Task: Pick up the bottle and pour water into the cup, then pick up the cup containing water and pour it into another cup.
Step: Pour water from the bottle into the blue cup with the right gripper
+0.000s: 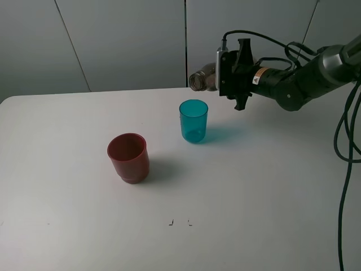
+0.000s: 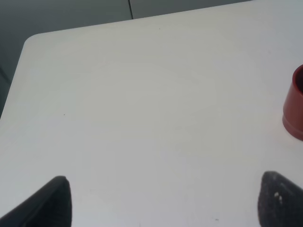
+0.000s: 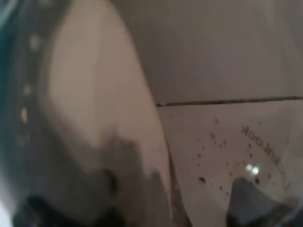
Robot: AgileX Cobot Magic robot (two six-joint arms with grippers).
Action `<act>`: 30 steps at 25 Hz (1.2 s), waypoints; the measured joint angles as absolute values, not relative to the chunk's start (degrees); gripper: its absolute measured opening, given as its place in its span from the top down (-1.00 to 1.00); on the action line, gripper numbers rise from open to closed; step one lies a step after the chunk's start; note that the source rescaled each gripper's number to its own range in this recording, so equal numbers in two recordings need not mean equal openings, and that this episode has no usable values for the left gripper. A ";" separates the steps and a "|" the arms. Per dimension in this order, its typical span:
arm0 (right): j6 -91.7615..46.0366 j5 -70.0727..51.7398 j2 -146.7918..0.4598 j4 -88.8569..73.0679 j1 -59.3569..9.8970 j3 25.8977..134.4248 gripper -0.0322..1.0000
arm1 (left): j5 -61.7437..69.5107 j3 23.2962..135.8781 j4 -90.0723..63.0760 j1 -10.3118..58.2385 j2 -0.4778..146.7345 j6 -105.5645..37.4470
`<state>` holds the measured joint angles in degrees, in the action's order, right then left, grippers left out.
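My right gripper (image 1: 228,76) is shut on the smoky grey-brown bottle (image 1: 204,81) and holds it tipped on its side in the air, its open neck pointing left, above and just behind the teal cup (image 1: 193,120). The teal cup stands upright on the white table (image 1: 271,192). The red cup (image 1: 129,157) stands upright left of and nearer than the teal cup. The right wrist view is filled by the blurred translucent bottle (image 3: 94,118). My left gripper (image 2: 165,201) is open and empty over bare table, with the red cup (image 2: 296,111) at the frame edge.
Two small dark marks (image 1: 179,222) lie on the table near the front. The right arm's black cables (image 1: 347,141) hang at the right side. A grey panelled wall (image 1: 124,45) stands behind the table.
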<state>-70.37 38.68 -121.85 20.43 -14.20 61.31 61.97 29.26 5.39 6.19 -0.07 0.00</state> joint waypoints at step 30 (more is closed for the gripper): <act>-82.13 38.68 -121.85 20.43 -14.20 61.31 0.89 | 61.97 29.26 5.39 6.19 -0.07 0.00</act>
